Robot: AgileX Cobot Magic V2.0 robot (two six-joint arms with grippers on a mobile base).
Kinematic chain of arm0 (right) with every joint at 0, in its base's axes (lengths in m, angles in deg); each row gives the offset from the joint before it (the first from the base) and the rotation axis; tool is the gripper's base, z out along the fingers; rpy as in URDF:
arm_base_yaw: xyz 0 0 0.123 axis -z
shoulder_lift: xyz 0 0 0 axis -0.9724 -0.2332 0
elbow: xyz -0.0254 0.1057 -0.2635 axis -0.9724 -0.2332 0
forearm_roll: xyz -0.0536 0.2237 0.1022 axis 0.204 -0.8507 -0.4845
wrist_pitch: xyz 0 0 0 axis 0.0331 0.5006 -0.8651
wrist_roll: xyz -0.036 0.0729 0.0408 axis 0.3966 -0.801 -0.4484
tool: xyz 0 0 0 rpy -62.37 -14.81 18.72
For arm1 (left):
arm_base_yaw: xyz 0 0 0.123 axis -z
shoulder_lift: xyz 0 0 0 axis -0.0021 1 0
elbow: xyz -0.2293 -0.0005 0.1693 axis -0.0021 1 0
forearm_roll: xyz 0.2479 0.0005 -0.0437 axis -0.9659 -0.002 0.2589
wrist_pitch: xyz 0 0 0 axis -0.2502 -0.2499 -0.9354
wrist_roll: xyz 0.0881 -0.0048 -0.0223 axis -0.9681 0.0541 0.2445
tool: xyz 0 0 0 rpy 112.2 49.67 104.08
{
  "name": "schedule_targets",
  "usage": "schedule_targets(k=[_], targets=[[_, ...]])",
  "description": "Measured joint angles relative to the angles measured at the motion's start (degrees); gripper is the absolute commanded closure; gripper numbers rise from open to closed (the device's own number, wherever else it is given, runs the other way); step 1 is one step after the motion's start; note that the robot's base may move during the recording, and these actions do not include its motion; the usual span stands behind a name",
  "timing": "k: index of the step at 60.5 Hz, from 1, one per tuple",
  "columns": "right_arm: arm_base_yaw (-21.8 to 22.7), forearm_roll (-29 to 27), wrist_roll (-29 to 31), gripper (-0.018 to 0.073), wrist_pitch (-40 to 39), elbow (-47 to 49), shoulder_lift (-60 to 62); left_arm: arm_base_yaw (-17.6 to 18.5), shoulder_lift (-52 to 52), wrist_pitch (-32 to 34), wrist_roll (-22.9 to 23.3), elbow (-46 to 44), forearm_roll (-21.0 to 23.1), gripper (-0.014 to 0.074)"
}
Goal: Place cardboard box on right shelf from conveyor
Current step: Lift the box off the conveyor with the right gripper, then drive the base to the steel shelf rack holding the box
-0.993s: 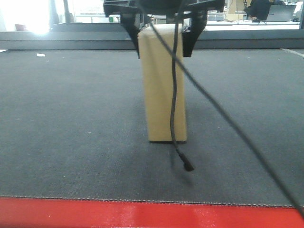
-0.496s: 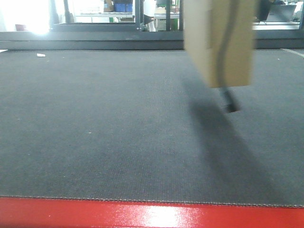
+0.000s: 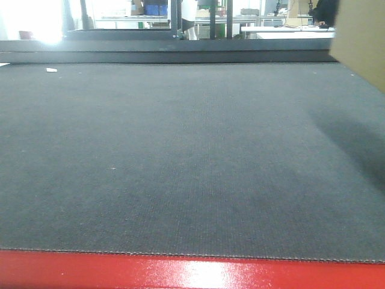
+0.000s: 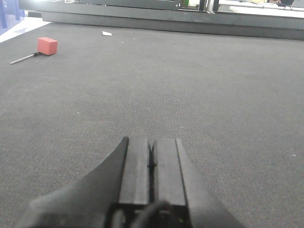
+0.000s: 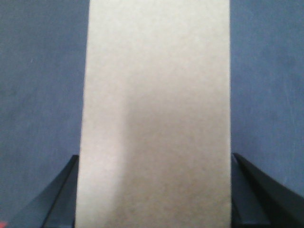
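Since half a second ago the cardboard box [image 3: 363,36] has swung from the upper middle of the front view to its far right edge, where only a slanted tan corner shows. Starting on my left side, my left gripper [image 4: 151,142] hangs low over the conveyor [image 3: 180,150], its two black fingers [image 4: 135,166] pressed flat together with nothing between them. Far ahead of it and well off to its left a small red block [image 4: 47,45] lies on the belt with a thin rod [image 4: 23,59] sticking out of its near side. A white scrap [image 4: 106,33] lies farther on, left of the gripper's line and near the belt's far edge. The dark grey woven belt runs bare ahead of this gripper, and in the front view its glossy red front edge [image 3: 180,271] crosses the bottom. Moving right, a dark shadow [image 3: 355,144] lies on the belt under the box corner, with lit belt showing between it and the cardboard. My right gripper [image 5: 154,159] has the box [image 5: 154,95] clamped between its fingers [image 5: 61,190], one against each long side. The plain face fills the middle of the wrist view, with belt showing past it on both sides.
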Motion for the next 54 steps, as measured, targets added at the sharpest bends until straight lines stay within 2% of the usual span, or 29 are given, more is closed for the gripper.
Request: schedule_targets(k=[15, 28, 39, 54], targets=[[0.1, -2.0, 0.3, 0.0323, -1.1, -11.9, 18.9, 0.0, 0.0, 0.0, 0.0, 0.0, 0.0, 0.0713], [0.1, -2.1, 3.5, 0.0323, -1.2, -12.7, 31.5, 0.0, 0.0, 0.0, 0.0, 0.0, 0.0, 0.0713], [0.1, -2.1, 5.5, 0.0323, -1.6, -12.7, 36.9, 0.0, 0.0, 0.0, 0.0, 0.0, 0.0, 0.0713], [0.1, -2.1, 5.6, 0.0323, -2.0, -12.7, 37.4, 0.0, 0.0, 0.0, 0.0, 0.0, 0.0, 0.0713]])
